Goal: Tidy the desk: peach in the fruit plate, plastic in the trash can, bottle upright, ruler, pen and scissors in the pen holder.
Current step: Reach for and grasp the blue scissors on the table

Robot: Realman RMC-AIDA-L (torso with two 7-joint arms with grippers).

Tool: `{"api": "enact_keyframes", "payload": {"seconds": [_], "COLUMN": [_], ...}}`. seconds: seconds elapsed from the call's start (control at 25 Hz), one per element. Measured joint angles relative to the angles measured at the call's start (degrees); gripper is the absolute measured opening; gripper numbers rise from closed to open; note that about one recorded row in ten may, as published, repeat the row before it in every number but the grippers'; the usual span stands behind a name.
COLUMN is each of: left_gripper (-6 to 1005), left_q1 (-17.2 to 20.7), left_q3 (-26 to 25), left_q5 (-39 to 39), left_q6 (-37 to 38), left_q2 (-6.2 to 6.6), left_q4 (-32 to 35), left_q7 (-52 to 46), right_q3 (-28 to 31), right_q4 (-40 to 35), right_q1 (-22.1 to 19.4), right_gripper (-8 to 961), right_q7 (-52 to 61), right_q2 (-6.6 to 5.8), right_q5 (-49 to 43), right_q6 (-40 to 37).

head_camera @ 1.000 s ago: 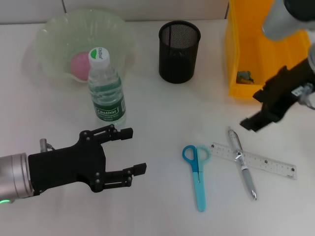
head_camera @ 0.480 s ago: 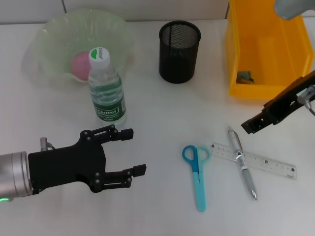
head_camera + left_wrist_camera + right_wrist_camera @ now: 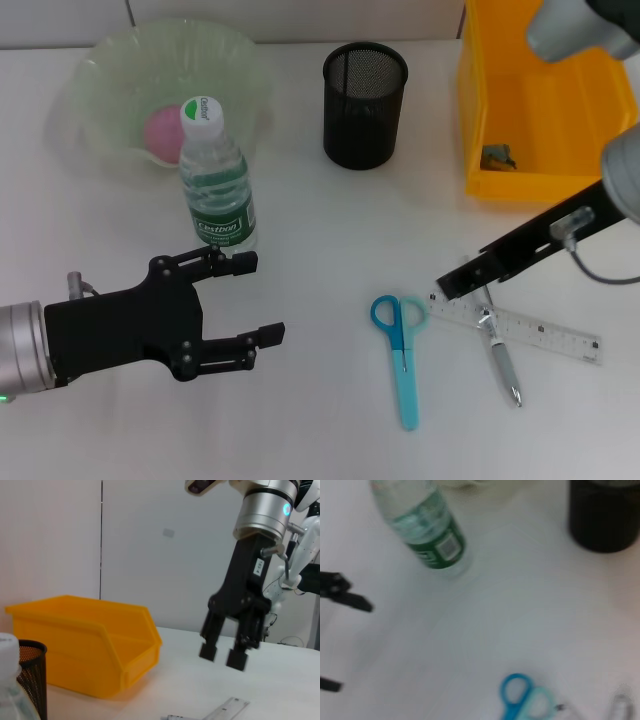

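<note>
The pink peach (image 3: pixel 158 131) lies in the pale green fruit plate (image 3: pixel 100 70). In front of it the bottle (image 3: pixel 215 185) stands upright, also seen in the right wrist view (image 3: pixel 427 535). The black mesh pen holder (image 3: pixel 365 105) is empty. Blue scissors (image 3: pixel 401 352), a clear ruler (image 3: pixel 530 330) and a silver pen (image 3: pixel 497 342) lie flat on the desk. A plastic scrap (image 3: pixel 497 155) sits in the yellow trash can (image 3: pixel 540 110). My right gripper (image 3: pixel 455 285) hovers over the pen's upper end, open with a wide gap (image 3: pixel 222 655). My left gripper (image 3: pixel 258 298) is open and empty, below the bottle.
The pen lies across the ruler, and the scissors are a little to their left. The trash can stands at the back right, next to the pen holder. White desk surface lies between the scissors and my left gripper.
My right gripper has come down and leftward from the trash can's front to the pen and ruler. My left gripper has drawn back slightly to the left.
</note>
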Motion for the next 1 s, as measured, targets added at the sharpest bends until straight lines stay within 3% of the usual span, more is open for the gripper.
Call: {"api": "enact_keyframes", "payload": {"seconds": [0.12, 0.24, 0.36, 0.48, 0.6, 0.72, 0.76, 0.84, 0.92, 1.0], "left_gripper": [810, 810, 810, 809, 809, 809, 809, 809, 809, 809], "left_q1": [0.0, 0.1, 0.3, 0.6, 0.4, 0.1, -0.3, -0.3, -0.3, -0.9], "left_q3": [-0.3, -1.6, -1.6, -1.4, -0.2, 0.5, 3.0, 9.0, 11.1, 18.6], "left_q5": [0.1, 0.2, 0.2, 0.2, 0.9, 2.3, 7.0, 14.3, 16.5, 28.7], "left_q6": [0.0, 0.6, 0.7, 0.6, -1.3, -2.5, -5.4, -9.0, -10.1, -14.6], "left_q2": [-0.01, -0.08, -0.27, -0.79, -0.87, -0.87, -0.99, -1.05, -1.08, -1.11], "left_q4": [0.3, 0.5, 1.0, 3.0, 7.5, 9.7, 15.9, 25.2, 28.3, 39.8], "left_q7": [0.0, -0.6, -1.7, -4.9, -17.8, -24.1, -36.2, -50.1, -54.2, -72.6], "right_q3": [-1.7, -3.4, 0.1, 7.3, 16.9, 29.0, 33.5, 40.2, 43.6, 44.0], "right_q4": [2.6, -0.7, -5.9, -3.9, 7.5, 23.1, 28.2, 37.8, 44.7, 47.2], "right_q1": [0.2, -1.8, -8.2, -15.8, -20.4, -19.3, -17.9, -15.3, -13.6, -13.0], "right_gripper": [742, 741, 740, 739, 738, 735, 734, 732, 730, 728], "right_q7": [0.0, -3.6, -15.9, -33.3, -54.6, -70.7, -75.0, -80.7, -85.4, -89.2], "right_q2": [-0.01, -0.44, -0.26, -0.42, -0.61, -1.04, -1.56, -3.1, -4.78, -5.29], "right_q5": [2.0, 0.1, 2.7, 14.5, 29.1, 34.2, 33.9, 33.1, 32.6, 32.4], "right_q6": [2.1, 4.9, 6.5, 8.6, 8.1, 5.3, 4.1, 2.3, 1.6, 1.6]}}
